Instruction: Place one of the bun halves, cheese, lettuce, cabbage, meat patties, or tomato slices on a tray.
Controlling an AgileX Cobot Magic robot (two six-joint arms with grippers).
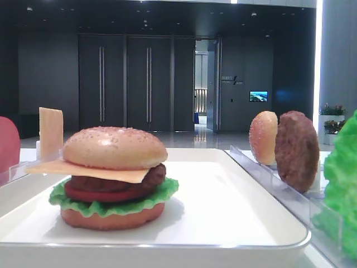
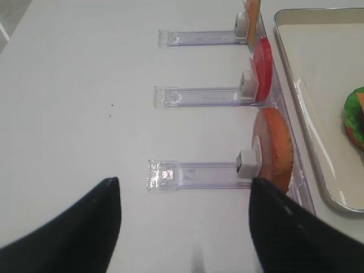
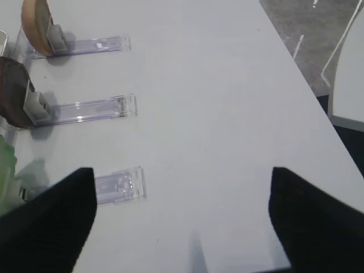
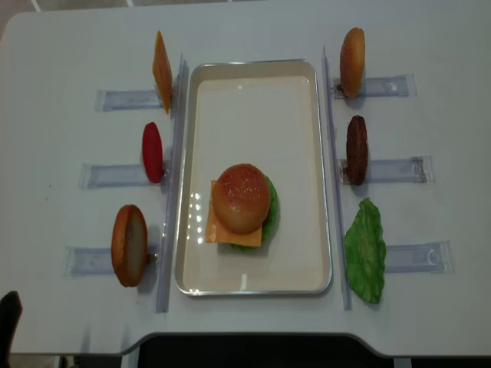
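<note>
White counter (image 4: 253, 23) fills the overhead view, with a dark lobby and tall doors behind it in the low view. At its middle lies the tray (image 4: 303, 84), and on it stands a full burger: a flat bottom bun (image 1: 111, 218), lettuce (image 1: 114, 204), a tomato slice (image 1: 95, 194), a meat patty (image 1: 120, 181), a cheese slice (image 1: 92, 169) and, on top, the seeded top bun half (image 4: 242, 197). By the look of it the stack is complete, so the placing seems done, or nearly so.

Spare pieces stand in clear racks beside the tray. On the left are another cheese slice (image 4: 162, 71), a red tomato slice (image 4: 152, 152) and an orange-brown bun half (image 4: 129, 245). On the right are a pale bun half (image 4: 352, 51), a second patty (image 4: 357, 149) and a loose lettuce leaf (image 4: 365, 251). Any of these could still be carried over if more is wanted.

Neither hand is near the tray. The right hand (image 3: 182, 219) hangs over bare counter beside the right racks, fingers spread wide, holding nothing. The left hand (image 2: 185, 224) hovers beside the left racks near the orange-brown bun half, likewise spread and empty.
</note>
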